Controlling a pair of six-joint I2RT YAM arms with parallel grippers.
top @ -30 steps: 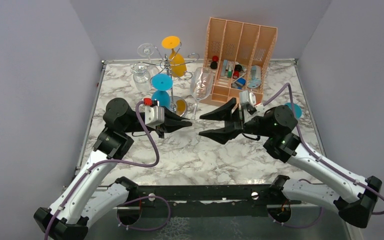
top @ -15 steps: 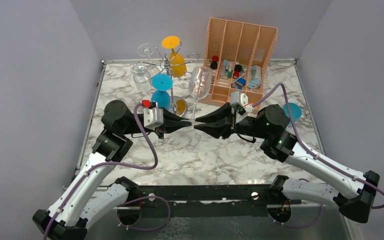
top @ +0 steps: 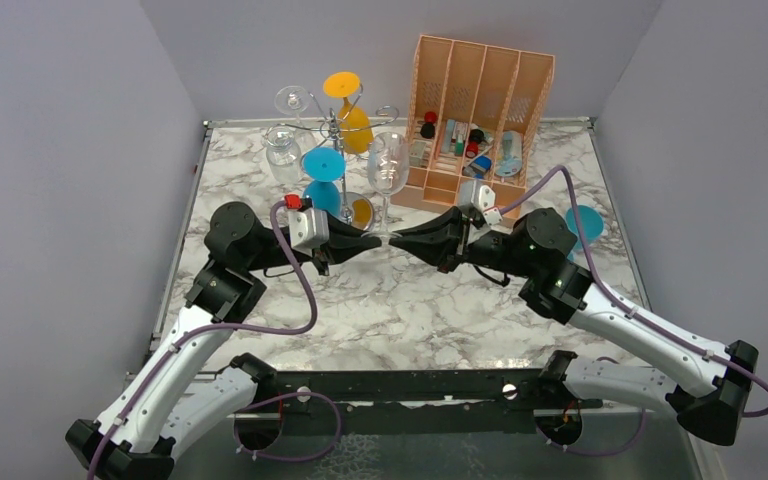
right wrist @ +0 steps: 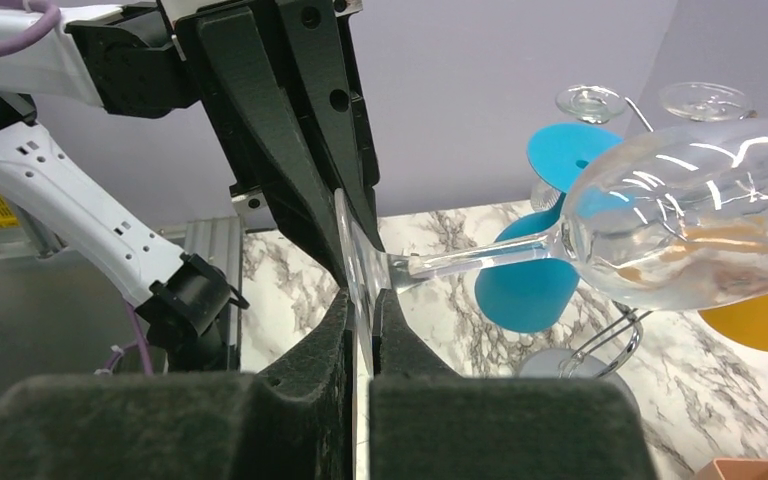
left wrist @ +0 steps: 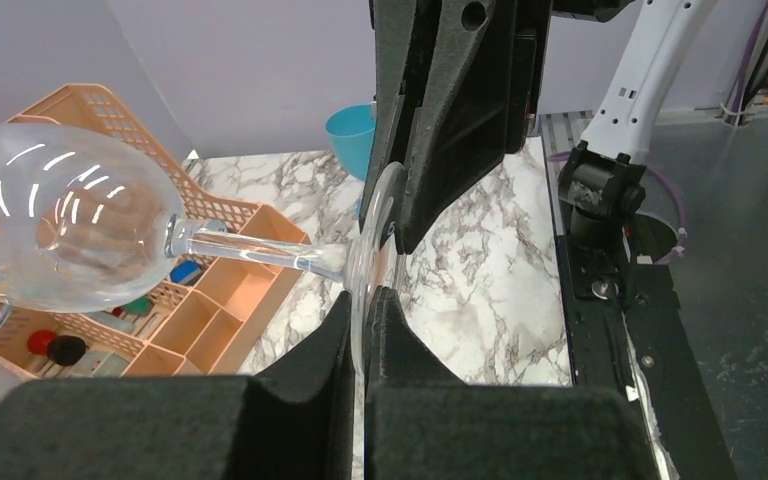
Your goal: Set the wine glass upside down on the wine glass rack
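1. The left gripper has its matte black, wedge-shaped fingers pressed together on the thin round foot of a clear stemmed wine glass, pinching the rim of the disc.
2. The right gripper is clamped on the same foot from the opposite side, so the two sets of black fingers meet nose to nose.
3. In the top view the wine glass lies roughly level between the arms, with a slender stem and a smooth, rounded bowl towards the back that catches bright highlights.
4. Just behind it stands the silver wire wine glass rack, with a thin pole and curled arms.
5. A clear glass, an orange glass and a blue glass hang on it foot-up.
6. To the right is an orange slotted plastic organiser with small items in its front compartments.
7. The white marble-patterned table top has grey veins, and plain lilac-grey walls enclose it.
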